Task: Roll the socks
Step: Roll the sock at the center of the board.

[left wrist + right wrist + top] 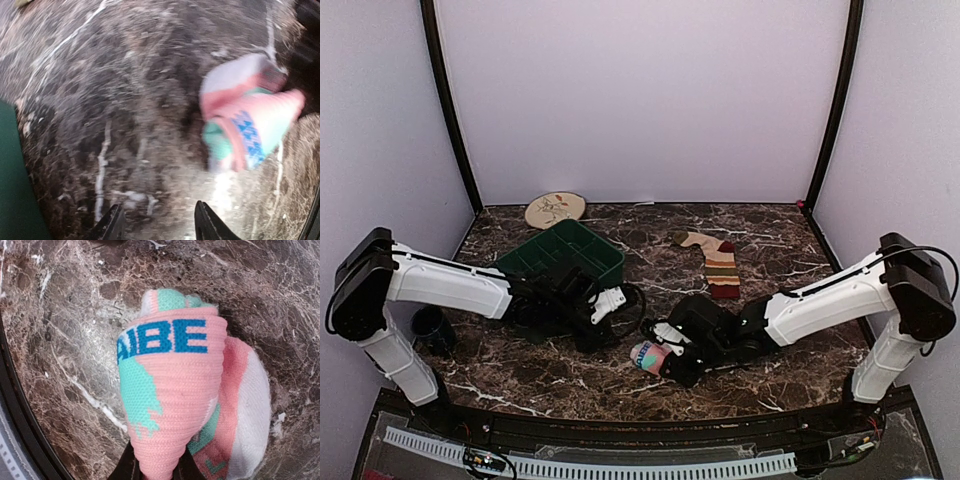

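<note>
The right pincer (155, 466) pinches the rolled pink sock (170, 390) between its tips; a loose grip could let it unroll. To its left, the left pincer (159, 216) gapes empty. Beyond, the striped sock (718, 266) lies flat on the table (770, 230).

The pink-and-mint sock (648, 357), bunched into a roll, sits pinched in the right gripper (665, 362), while the tan striped sock (718, 266) lies flat well beyond it.

**Even light, one blurred view**

From above I see soft, even light on pale walls (640, 100), faint shadows on the table (520, 372). My left wrist view is smeared; the right shows the pink sock (175, 390) sharply.
</note>
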You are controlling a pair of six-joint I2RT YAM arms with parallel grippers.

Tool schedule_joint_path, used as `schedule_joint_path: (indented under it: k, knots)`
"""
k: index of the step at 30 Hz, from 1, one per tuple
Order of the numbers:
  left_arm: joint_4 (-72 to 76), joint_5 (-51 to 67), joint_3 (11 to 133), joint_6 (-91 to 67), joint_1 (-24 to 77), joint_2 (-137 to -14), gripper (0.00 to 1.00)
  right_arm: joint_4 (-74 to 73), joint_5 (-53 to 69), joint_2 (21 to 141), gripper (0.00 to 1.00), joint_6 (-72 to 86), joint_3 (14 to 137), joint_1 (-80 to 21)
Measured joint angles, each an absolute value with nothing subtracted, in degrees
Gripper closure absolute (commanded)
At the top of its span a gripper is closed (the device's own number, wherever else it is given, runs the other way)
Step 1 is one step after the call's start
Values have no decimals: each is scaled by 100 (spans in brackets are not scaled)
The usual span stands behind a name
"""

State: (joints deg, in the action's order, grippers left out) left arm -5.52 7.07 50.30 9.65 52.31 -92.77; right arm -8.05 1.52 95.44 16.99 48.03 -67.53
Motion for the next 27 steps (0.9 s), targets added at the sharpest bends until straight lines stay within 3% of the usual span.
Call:
schedule_joint_path:
  k: [12,27]
  knots:
    - [854,-257,4158,2209,6257,-8766,49,-757,2283,9756,99,2257,4842,-5804]
    - [2163,-1135,3997,3771,7052,-9314,45,-478,3944,9845,99,2989,4574,-5129]
